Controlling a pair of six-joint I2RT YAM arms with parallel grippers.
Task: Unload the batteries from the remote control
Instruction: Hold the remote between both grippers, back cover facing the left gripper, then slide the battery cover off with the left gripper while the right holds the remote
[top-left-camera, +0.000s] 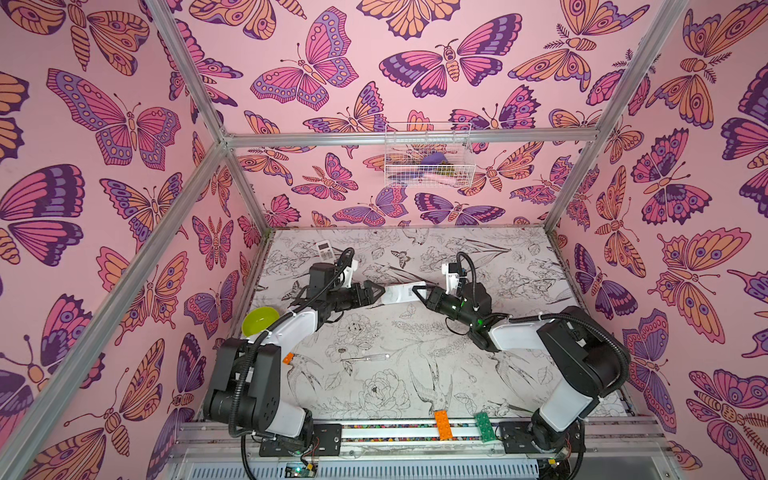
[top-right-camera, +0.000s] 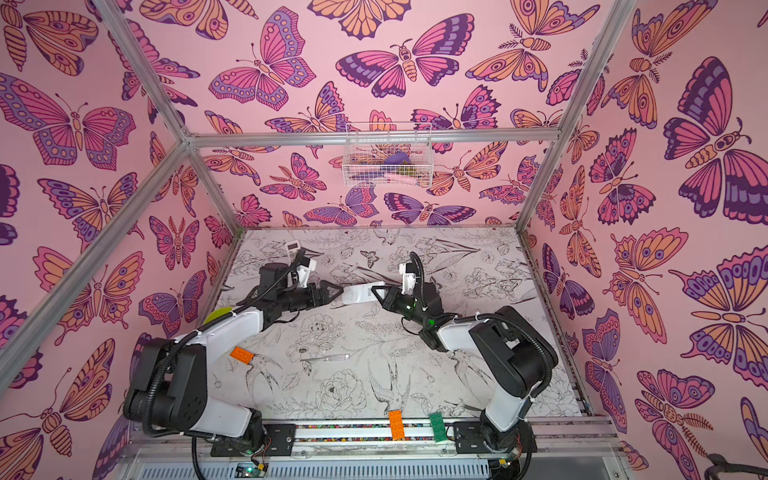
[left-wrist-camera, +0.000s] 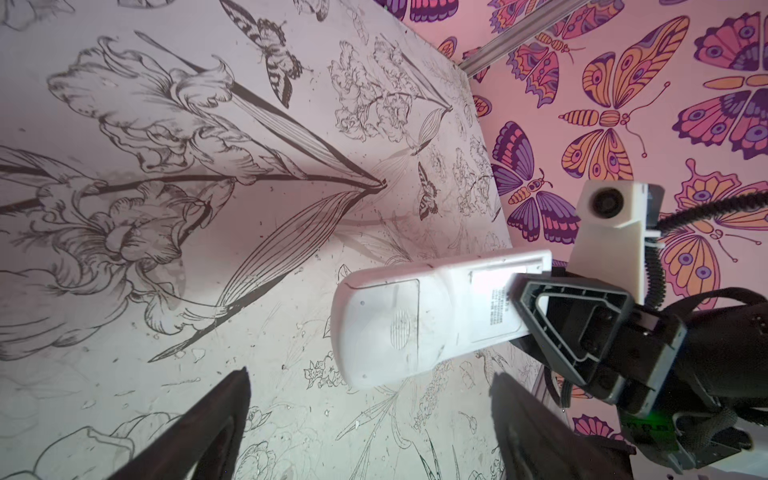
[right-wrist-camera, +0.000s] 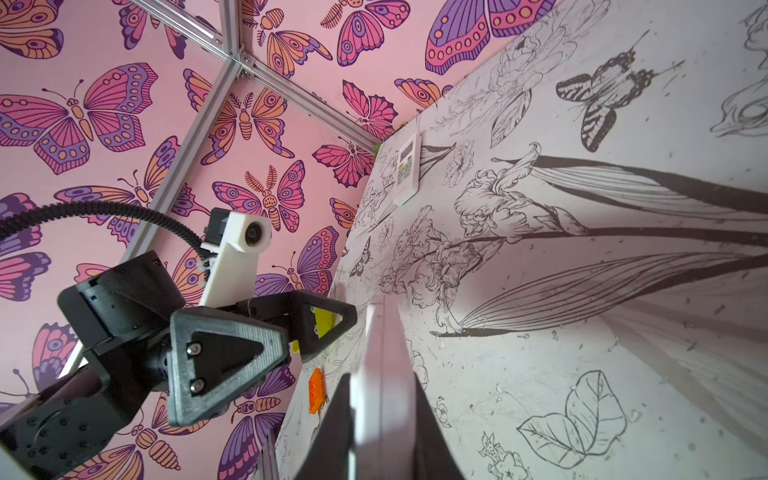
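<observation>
in both top views, finds the white remote (top-left-camera: 402, 294) (top-right-camera: 360, 294) over mid-surface, clamped at one end by the right fingers (top-left-camera: 432, 297) (top-right-camera: 384, 297); finds the left fingers (top-left-camera: 372, 291) (top-right-camera: 328, 291) spread wide just beside the other end, gripping nothing; sees no batteries anywhere, so presumably inside the remote; judges the task barely begun, with cover and cells both left to come out; notes a second remote (top-left-camera: 325, 250) in the far left corner, a green bowl (top-left-camera: 259, 322) by the left arm, a clear-handled screwdriver (top-left-camera: 365, 357) lying untouched nearer the front, an orange brick (top-left-camera: 287, 358) beside the left arm; takes in a white surface (top-left-camera: 415, 395) printed with black flowers and birds, pink butterfly walls, a wire basket (top-left-camera: 428, 156) on the back wall.

in the left wrist view, shows the remote (left-wrist-camera: 415, 320) back-side to the camera, apparently lifted off the surface (left-wrist-camera: 166, 291); reads the battery door at the free end as shut; shows the right fingers (left-wrist-camera: 582, 287) closed over the label end, the left fingers (left-wrist-camera: 216, 415) apart either side of the free end.

in the right wrist view, catches the remote (right-wrist-camera: 382, 365) edge-on between the right fingers (right-wrist-camera: 332, 432); faces the left fingers (right-wrist-camera: 224, 353), held apart; picks out the second remote (right-wrist-camera: 407, 170) flat near the wall; reveals specks and scuffs across the surface (right-wrist-camera: 582, 395).
</observation>
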